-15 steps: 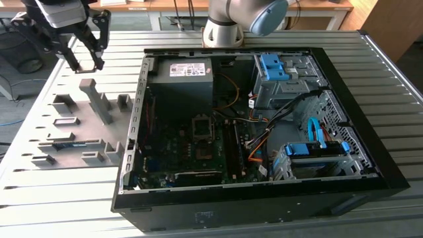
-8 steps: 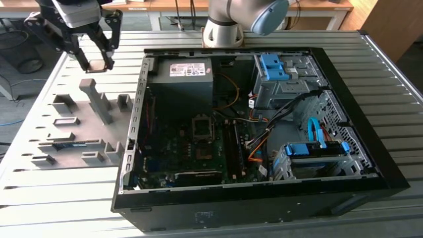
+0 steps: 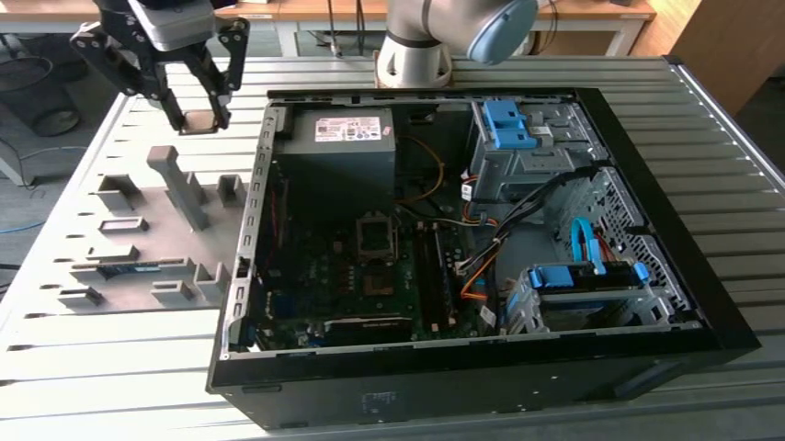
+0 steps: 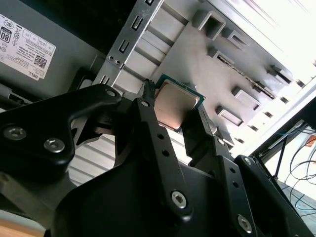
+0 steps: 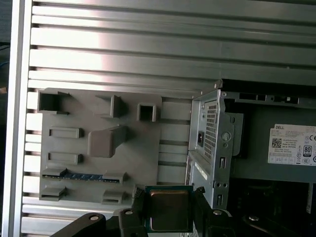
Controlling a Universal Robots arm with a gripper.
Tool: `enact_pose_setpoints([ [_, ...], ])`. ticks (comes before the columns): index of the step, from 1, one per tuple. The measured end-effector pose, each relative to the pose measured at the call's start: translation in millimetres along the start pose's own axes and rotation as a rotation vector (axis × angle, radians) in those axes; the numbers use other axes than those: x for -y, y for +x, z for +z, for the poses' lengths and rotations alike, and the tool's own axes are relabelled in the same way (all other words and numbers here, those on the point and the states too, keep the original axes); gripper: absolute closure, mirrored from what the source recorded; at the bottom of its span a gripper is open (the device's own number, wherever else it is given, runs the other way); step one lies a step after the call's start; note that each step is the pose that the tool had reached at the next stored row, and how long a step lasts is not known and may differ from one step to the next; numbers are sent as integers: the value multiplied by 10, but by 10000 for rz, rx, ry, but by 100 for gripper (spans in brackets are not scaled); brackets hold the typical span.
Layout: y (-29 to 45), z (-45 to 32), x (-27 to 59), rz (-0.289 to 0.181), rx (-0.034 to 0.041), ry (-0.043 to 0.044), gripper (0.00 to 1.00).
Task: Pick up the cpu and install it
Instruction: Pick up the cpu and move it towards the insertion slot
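cpu held in the gripper beside the open computer case

the cpu [image 4: 175,103] is clamped by two opposite edges between the black fingers [image 4: 148,123] of the gripper [image 3: 197,118], which are closed only as far as the chip's width allows. its silvery-grey metal face, edged with a green border, is seen in both wrist views. nothing else is touched by the fingers. in the exterior view the gripper is held in the air over the slatted metal table [image 3: 110,386], to the exterior view's left of the computer case [image 3: 491,372] and near the grey parts tray [image 3: 135,230]. a memory stick [image 5: 79,176] is seen lying in a slot of that tray. inside the case, the socket [image 3: 374,234] on the board is found next to the grey power supply box [image 3: 337,156], well apart from the cpu.
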State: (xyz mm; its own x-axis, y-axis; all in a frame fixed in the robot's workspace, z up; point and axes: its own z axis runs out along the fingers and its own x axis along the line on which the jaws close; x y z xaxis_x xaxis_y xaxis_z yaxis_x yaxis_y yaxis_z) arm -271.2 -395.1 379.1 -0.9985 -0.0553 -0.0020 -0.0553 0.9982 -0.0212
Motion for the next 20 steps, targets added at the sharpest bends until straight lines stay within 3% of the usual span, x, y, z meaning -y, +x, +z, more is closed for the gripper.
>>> enact_pose_setpoints([
  [10,-218,1,12,0,-9,0,53],
  [20,-499,4,28,0,-31,-1,53],
])
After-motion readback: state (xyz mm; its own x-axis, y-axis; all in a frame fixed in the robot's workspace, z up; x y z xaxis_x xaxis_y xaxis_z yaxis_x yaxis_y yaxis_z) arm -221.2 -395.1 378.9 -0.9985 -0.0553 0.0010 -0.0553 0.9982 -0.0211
